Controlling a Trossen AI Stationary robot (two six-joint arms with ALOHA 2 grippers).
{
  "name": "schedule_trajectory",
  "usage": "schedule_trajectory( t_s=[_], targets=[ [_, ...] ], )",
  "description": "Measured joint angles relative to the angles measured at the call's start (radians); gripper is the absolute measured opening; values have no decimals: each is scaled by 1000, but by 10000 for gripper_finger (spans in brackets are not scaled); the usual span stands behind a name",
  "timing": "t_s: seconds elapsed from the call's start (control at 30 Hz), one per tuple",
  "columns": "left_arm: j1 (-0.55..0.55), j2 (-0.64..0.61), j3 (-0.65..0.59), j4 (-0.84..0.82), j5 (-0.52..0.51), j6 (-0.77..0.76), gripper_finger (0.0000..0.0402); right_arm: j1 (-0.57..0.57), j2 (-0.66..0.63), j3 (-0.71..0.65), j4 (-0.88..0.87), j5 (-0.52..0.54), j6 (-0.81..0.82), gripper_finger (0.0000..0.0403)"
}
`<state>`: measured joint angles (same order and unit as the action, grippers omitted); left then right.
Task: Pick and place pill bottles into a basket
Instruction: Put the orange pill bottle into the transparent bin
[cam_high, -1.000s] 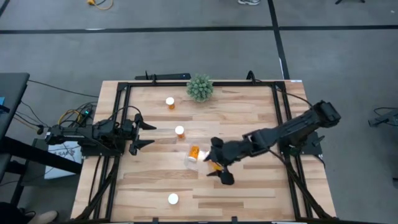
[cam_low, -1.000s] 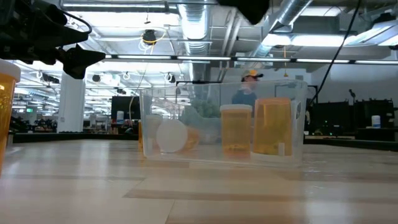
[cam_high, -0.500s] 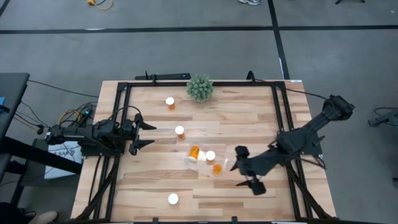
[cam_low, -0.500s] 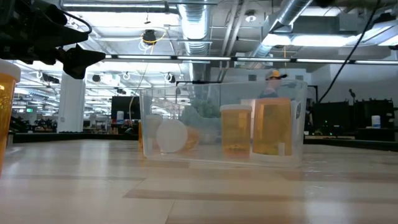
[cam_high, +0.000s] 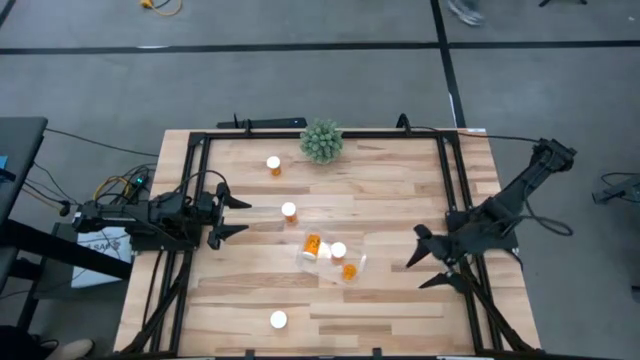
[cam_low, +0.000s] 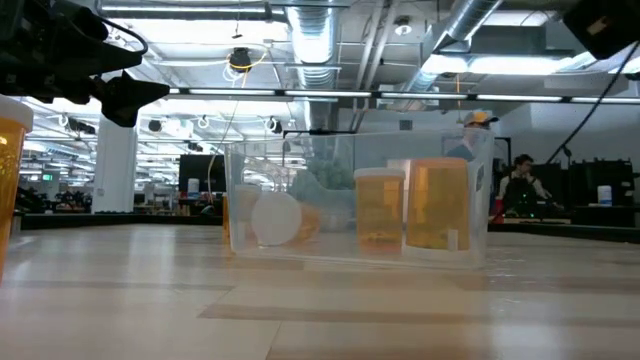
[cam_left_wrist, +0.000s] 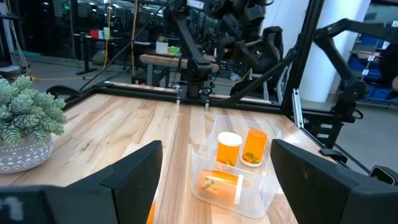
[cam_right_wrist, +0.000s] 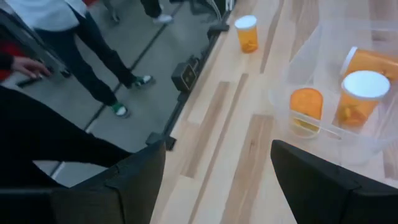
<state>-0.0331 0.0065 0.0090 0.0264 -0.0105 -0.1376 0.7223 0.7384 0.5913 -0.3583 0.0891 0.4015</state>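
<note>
Three small translucent orange pill bottles (cam_high: 313, 245) with white caps are held in the clear rectangular plastic basket (cam_high: 355, 274); three others are left outside it.
Both the right gripper (cam_high: 432, 267), beside the basket, and the left gripper (cam_high: 226, 211) are seen with fingers apart; light, slippery bottles are judged best gripped mid-body.

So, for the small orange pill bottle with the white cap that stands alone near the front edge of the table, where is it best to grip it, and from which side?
The small orange pill bottle with the white cap stands upright, showing only its round cap from above. Probably best: descend from above and close the fingers across the cylindrical body just under the cap. Nothing stands close beside it.
</note>
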Motion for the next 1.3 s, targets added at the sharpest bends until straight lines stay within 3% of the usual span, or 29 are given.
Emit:
schedule_trajectory(
  t_s=[0.3,0.73,1.3],
  targets=[
    [0,0,0,0,0,2,290,0,-153,-155,105,-38,28,286],
    [0,0,0,0,0,2,290,-74,-261,-447,711,-68,105,286],
    [0,0,0,0,0,0,290,-198,-401,-516,726,-101,62,286]
  ],
)
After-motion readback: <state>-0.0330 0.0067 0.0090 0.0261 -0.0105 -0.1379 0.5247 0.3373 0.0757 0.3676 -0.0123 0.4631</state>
